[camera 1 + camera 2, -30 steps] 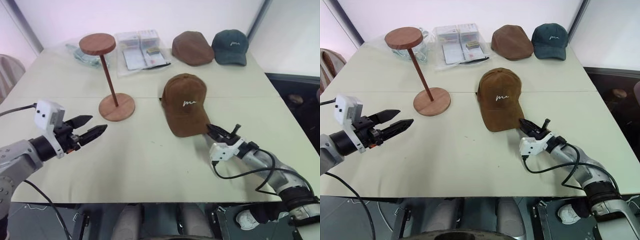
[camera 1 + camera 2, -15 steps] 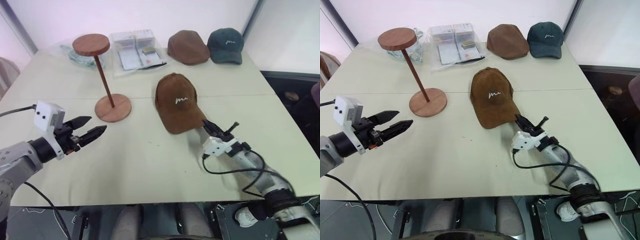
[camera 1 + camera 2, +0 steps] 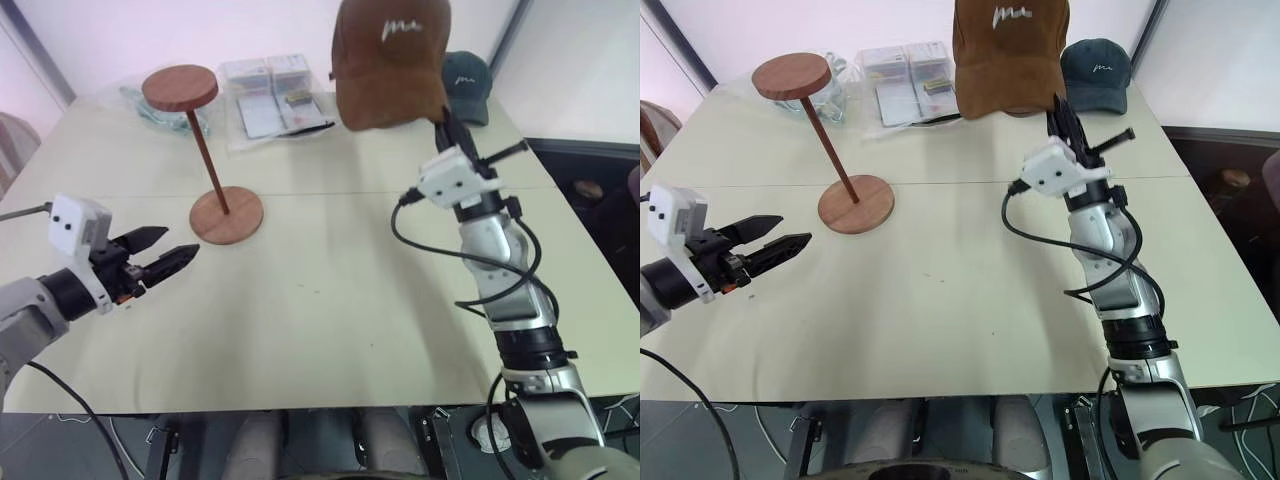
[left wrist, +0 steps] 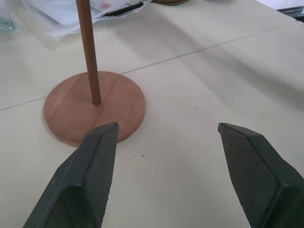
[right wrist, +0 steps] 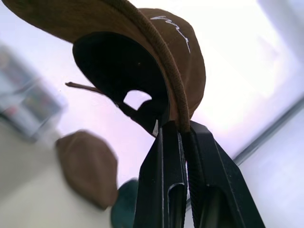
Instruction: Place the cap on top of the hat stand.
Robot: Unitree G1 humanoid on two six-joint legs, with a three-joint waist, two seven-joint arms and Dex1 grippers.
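Three caps are in sight. The brown suede-like cap (image 3: pixel 390 60), with small white script I cannot read, hangs in the air above the far side of the table (image 3: pixel 330 320), its curved brim pinched between the closed fingers of the right gripper (image 3: pixel 441 112). A plain brown cap (image 5: pixel 88 166) and a dark green cap (image 3: pixel 1097 72) with white script lie at the far edge. One hat stand (image 3: pixel 205 150), reddish wood with round discs and a thin rod, stands left. Clear plastic packets (image 3: pixel 275 95) lie behind. The left gripper (image 3: pixel 165 252) hovers spread wide, empty.

Hat stand (image 3: pixel 203 155) left on table (image 3: pixel 330 310), cap (image 3: pixel 390 60) raised at right, above table
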